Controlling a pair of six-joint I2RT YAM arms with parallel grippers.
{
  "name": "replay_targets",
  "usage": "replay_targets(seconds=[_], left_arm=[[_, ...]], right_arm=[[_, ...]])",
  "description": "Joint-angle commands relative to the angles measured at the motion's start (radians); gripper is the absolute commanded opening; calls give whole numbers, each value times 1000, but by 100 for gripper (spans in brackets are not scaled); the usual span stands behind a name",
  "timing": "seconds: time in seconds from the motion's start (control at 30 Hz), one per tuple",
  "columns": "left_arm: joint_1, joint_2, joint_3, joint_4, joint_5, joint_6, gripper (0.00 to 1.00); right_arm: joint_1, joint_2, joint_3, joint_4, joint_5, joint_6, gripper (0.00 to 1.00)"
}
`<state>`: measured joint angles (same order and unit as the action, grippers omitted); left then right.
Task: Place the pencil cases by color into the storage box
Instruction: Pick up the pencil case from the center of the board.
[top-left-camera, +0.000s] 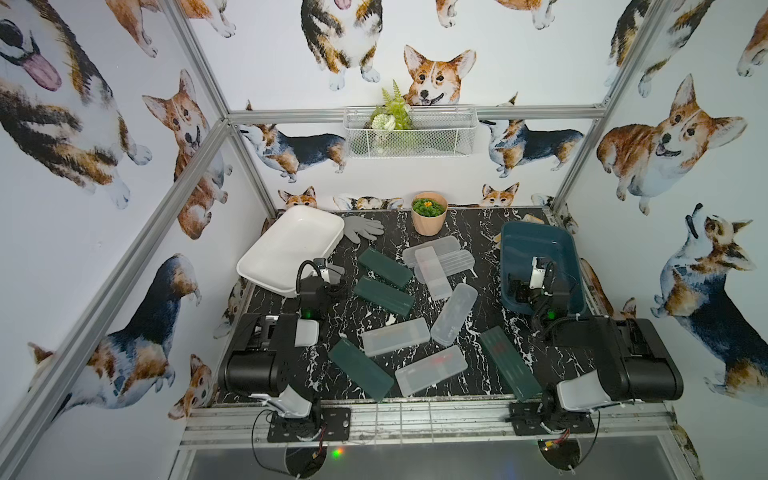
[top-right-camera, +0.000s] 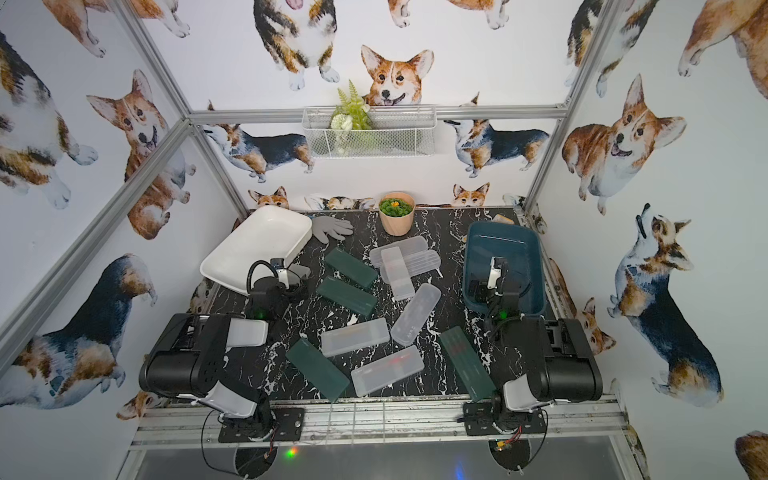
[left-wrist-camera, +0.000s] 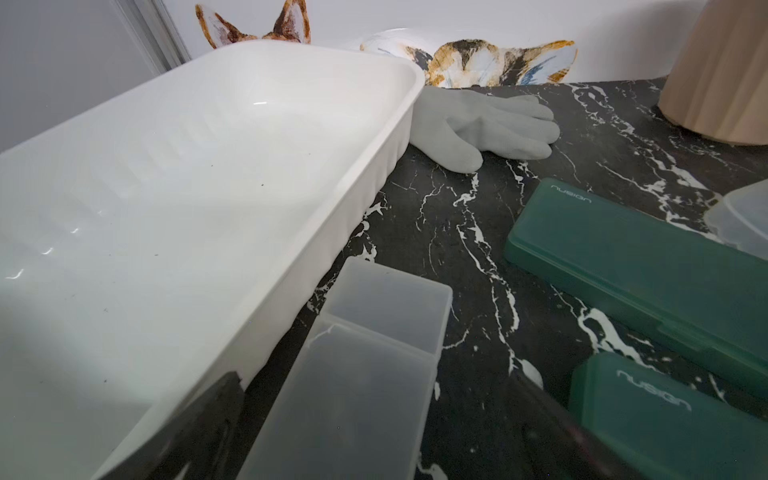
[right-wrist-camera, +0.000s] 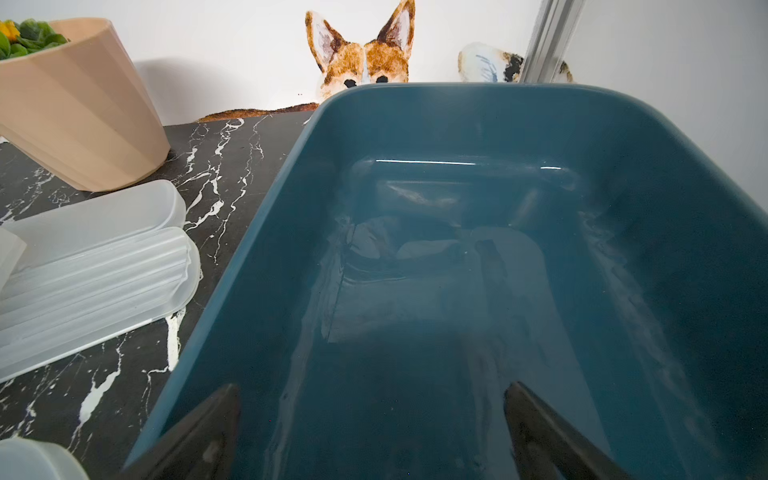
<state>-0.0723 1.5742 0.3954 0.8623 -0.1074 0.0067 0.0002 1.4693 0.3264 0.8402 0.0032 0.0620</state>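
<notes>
The left pincer (left-wrist-camera: 376, 436) hung released over a clear case (left-wrist-camera: 386, 303) beside the white tub (top-left-camera: 286, 245), the right pincer (right-wrist-camera: 370, 432) released above the blue tub (top-left-camera: 540, 243), the other pencil cases (top-left-camera: 395, 336) scattered across the table (top-left-camera: 469, 232)

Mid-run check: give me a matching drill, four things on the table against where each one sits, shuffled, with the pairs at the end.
Things
1. white tub
2. blue tub
3. grey glove
4. tan plant pot

Places
A. standing at the back edge of the table, near the middle
B. right side, empty
C. far left, empty
D. lying flat between the white tub and the tan plant pot

Pairs: 1-C, 2-B, 3-D, 4-A
</notes>
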Motion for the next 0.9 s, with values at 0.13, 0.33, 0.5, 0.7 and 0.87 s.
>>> replay_targets(seconds=[0.13,0.33,0.5,0.7,0.87], left_arm=[[-1,-5,-4,47,0,14,100],[-1,-5,-3,47,-1,13,100],[-1,-5,-3,47,0,13,100],[0,-5,-4,44,0,13,100],[0,-5,-4,45,0,13,100]], right_arm=[[1,-2,-1,17,1,-4,100],[0,-1,0,17,1,-4,100],[1,-1,-1,17,1,-4,100],[1,1,-3,23,1,-3,100],[0,1,-1,22,1,-3,100]])
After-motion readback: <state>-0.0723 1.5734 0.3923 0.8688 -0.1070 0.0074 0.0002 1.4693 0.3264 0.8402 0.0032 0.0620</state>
